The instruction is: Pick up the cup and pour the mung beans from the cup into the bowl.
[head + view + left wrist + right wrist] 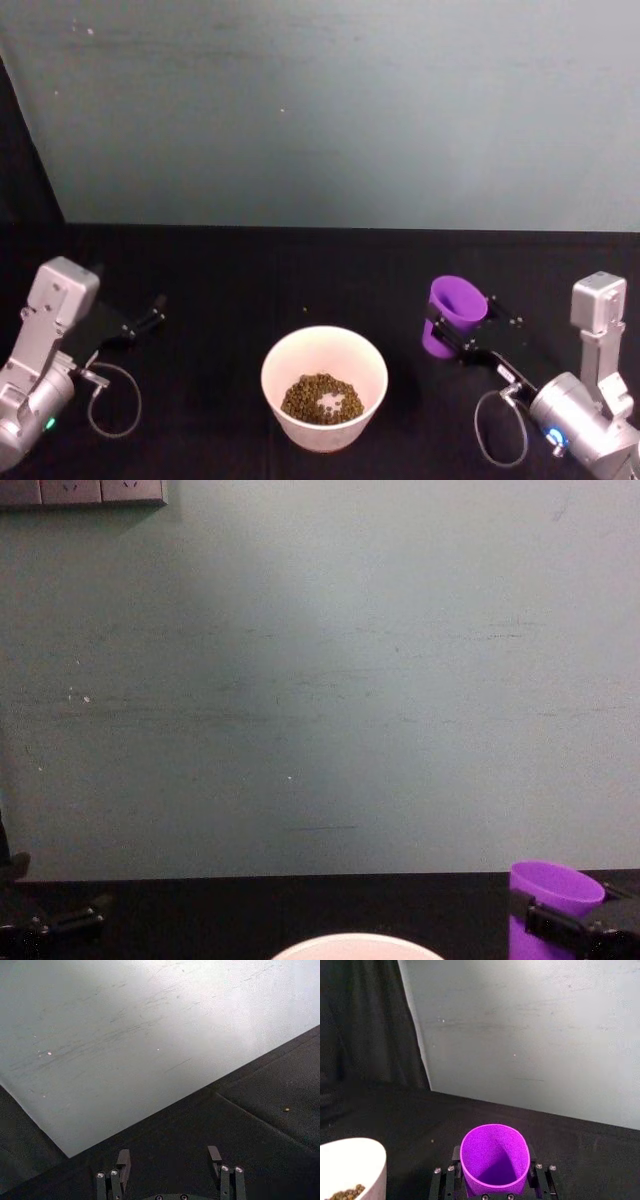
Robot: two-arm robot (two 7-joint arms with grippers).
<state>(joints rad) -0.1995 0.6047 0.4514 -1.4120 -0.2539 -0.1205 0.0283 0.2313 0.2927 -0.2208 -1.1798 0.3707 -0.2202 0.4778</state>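
My right gripper is shut on the purple cup, holding it upright to the right of the bowl. In the right wrist view the cup sits between the fingers and only purple shows inside it. The white bowl stands at the centre front with the mung beans heaped in its bottom. The bowl's rim and some beans also appear in the right wrist view. In the chest view the cup is at the lower right. My left gripper rests open at the far left, nothing between its fingers.
The table is covered in black cloth, with a pale green wall behind. One stray bean lies just beyond the bowl. Cable loops hang by each wrist.
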